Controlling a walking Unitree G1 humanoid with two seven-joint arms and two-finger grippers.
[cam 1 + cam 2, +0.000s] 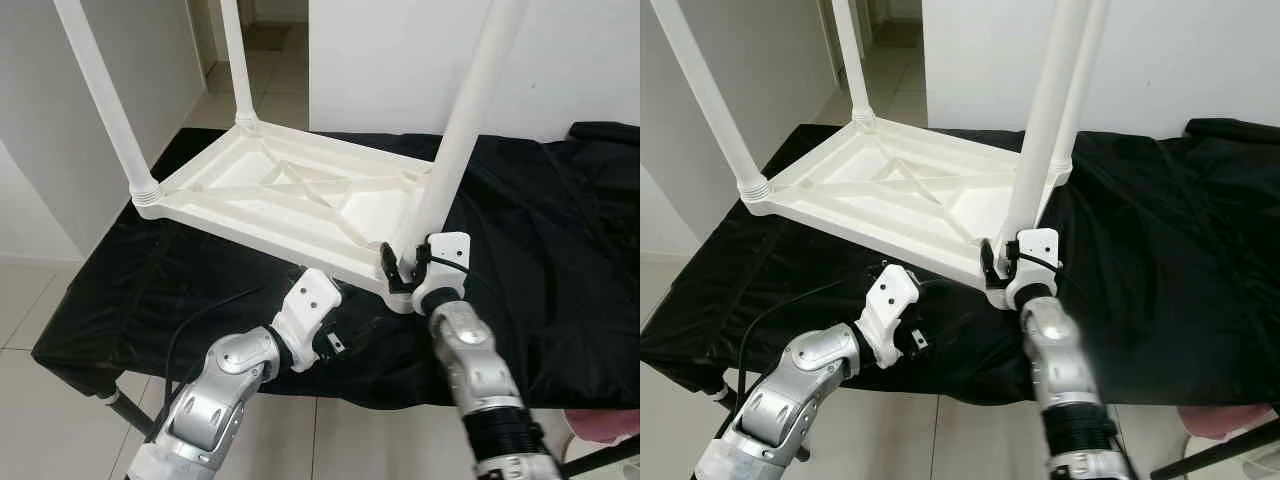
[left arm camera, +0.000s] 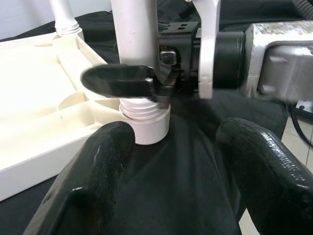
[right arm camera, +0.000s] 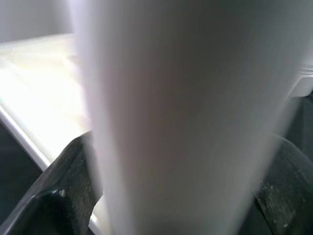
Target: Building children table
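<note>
A white plastic children's table [image 1: 290, 200] lies upside down on a black cloth, its legs pointing up. My right gripper [image 1: 403, 266] is open around the near-right leg [image 1: 465, 120] just above its threaded socket at the table's front corner. In the right wrist view the leg [image 3: 186, 117] sits between the two black fingers [image 3: 68, 191]. My left gripper [image 2: 181, 186] is open and empty, low over the cloth just left of that corner. It faces the leg's base [image 2: 144, 122] and the right gripper's finger [image 2: 122, 81].
The black cloth [image 1: 560, 230] covers a low stand whose front edge is close to my arms. Other legs rise at the far left [image 1: 105, 100] and the back [image 1: 237, 60]. White walls stand behind, tiled floor [image 1: 30, 300] to the left, and a pink object [image 1: 605, 425] lower right.
</note>
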